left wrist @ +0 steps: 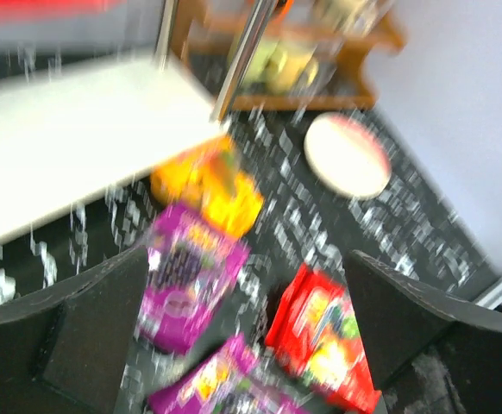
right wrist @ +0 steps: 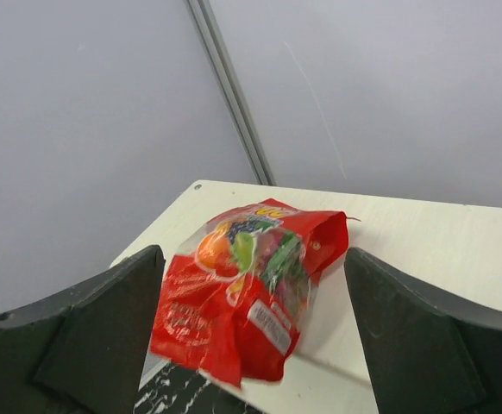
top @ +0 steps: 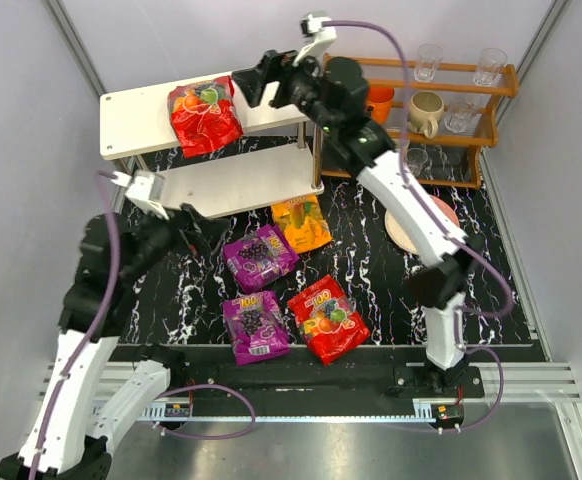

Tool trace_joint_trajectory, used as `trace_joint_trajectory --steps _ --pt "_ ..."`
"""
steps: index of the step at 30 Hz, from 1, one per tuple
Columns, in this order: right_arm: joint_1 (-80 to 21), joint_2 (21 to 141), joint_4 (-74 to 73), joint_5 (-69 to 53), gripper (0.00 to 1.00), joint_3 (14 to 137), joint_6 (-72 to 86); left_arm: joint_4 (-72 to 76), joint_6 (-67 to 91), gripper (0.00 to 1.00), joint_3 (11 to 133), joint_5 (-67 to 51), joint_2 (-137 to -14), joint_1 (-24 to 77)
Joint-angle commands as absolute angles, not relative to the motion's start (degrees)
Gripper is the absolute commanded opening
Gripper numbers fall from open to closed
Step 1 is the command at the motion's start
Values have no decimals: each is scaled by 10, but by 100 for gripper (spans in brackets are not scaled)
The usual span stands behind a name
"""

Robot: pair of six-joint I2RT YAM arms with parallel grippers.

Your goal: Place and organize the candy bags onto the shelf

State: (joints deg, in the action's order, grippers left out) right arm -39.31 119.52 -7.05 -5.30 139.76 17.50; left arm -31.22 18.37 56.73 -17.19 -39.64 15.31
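Observation:
One red candy bag (top: 204,115) lies on the top board of the white shelf (top: 136,115), its end overhanging the front edge; it also shows in the right wrist view (right wrist: 242,302). My right gripper (top: 254,82) is open and empty above the top board, just right of that bag. On the table lie an orange-yellow bag (top: 301,222), two purple bags (top: 259,256) (top: 255,326) and a second red bag (top: 328,318). My left gripper (top: 206,232) is open and empty, high by the shelf's lower board, left of the bags. The left wrist view is blurred.
A brown wooden rack (top: 441,110) with mugs and glasses stands at the back right, an orange cup (top: 379,100) at its left end. A pink-rimmed plate (top: 421,225) lies on the table in front of it. Grey walls close in both sides.

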Motion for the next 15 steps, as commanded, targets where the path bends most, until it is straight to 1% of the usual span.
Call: trace_joint_trajectory --steps 1,2,3,4,5,6,7,8,10,11,15 --pt "-391 995 34 -26 95 1254 123 -265 227 99 693 -189 -405 155" --pt "-391 918 84 -13 95 1139 123 -261 233 99 707 -178 -413 155" --pt "-392 877 107 -5 95 1077 127 -258 236 99 729 -165 -422 155" --pt "-391 835 130 -3 95 957 137 -249 233 99 738 -136 -448 155" --pt "-391 758 163 18 95 901 148 -246 228 99 750 -122 -466 155" --pt "-393 720 170 28 95 850 153 -246 218 99 761 -103 -486 154" --pt "-392 686 173 44 95 761 167 -246 211 99 792 -97 -533 154" --pt "-392 621 171 64 95 722 173 -246 204 99 807 -90 -556 154" --pt "-393 560 157 77 96 632 191 -243 188 99 851 -66 -617 152" --pt "-392 511 129 83 97 612 196 -239 185 99 864 -55 -634 151" --pt "-393 417 29 103 99 559 210 -206 167 98 908 -11 -688 142"
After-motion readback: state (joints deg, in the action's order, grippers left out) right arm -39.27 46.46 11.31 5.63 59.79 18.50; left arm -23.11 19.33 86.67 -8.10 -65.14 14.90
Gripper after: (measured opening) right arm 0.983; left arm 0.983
